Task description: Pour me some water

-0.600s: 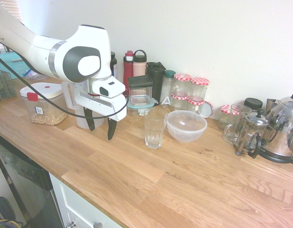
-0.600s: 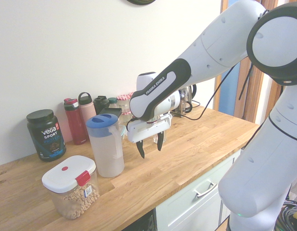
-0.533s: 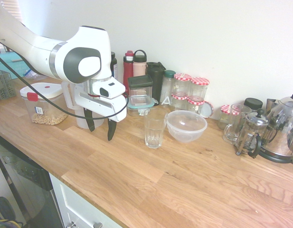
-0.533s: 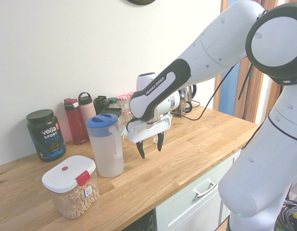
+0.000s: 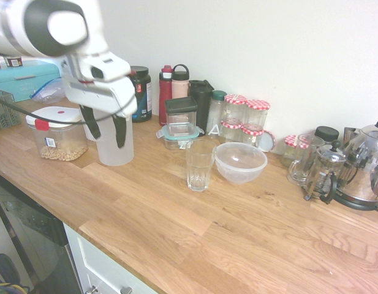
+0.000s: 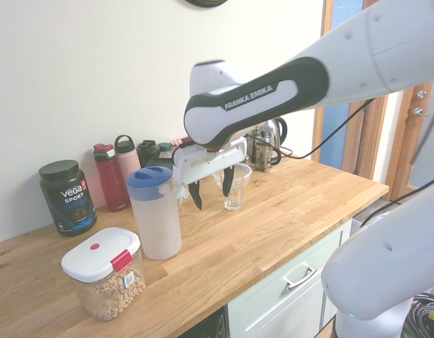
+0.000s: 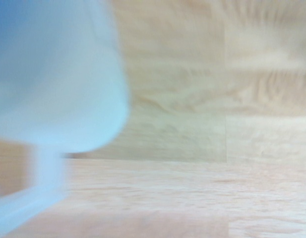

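First exterior view: the claw (image 5: 107, 130) hangs with fingers spread wide and empty, right in front of the frosted pitcher (image 5: 115, 150); the empty glass (image 5: 199, 165) waits at its 3 o'clock on the counter (image 5: 195, 226).
Second exterior view: the pitcher stands upright, blue lid (image 6: 149, 177) on, not gripped; any water inside is too faint to see.
Wrist view: a blur of pale pitcher over wood.
Progress: nothing poured yet; grasp, lift and tilt all remain.
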You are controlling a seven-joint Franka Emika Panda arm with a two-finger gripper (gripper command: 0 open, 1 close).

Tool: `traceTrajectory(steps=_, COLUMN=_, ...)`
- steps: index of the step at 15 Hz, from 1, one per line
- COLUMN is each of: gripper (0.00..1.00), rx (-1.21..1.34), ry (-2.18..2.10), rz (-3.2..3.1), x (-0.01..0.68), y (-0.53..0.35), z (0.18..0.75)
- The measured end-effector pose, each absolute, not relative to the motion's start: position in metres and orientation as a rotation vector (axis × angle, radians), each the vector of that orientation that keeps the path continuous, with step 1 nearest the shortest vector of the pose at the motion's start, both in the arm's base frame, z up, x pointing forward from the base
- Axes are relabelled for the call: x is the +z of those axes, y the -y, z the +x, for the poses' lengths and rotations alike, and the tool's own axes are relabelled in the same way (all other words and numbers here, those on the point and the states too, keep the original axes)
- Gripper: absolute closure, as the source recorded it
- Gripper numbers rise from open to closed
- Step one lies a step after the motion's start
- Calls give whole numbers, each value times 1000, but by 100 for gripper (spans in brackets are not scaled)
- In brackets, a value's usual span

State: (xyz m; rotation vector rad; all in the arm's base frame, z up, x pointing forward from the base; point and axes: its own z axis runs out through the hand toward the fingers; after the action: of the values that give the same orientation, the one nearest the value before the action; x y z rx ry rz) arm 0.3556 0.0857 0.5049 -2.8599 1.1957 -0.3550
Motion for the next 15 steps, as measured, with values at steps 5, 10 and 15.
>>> traceTrajectory(steps=5, gripper=0, rx=-621, ry=-1133, rz=-2766, x=525, y=-181, z=325)
traceTrajectory(steps=10, gripper=0, rx=-723, ry=-1231, rz=-2705, x=498, y=-189, z=357)
traceTrajectory(steps=15, gripper=100, rx=-704, ry=-1199, rz=-2692, x=482, y=-185, z=384)
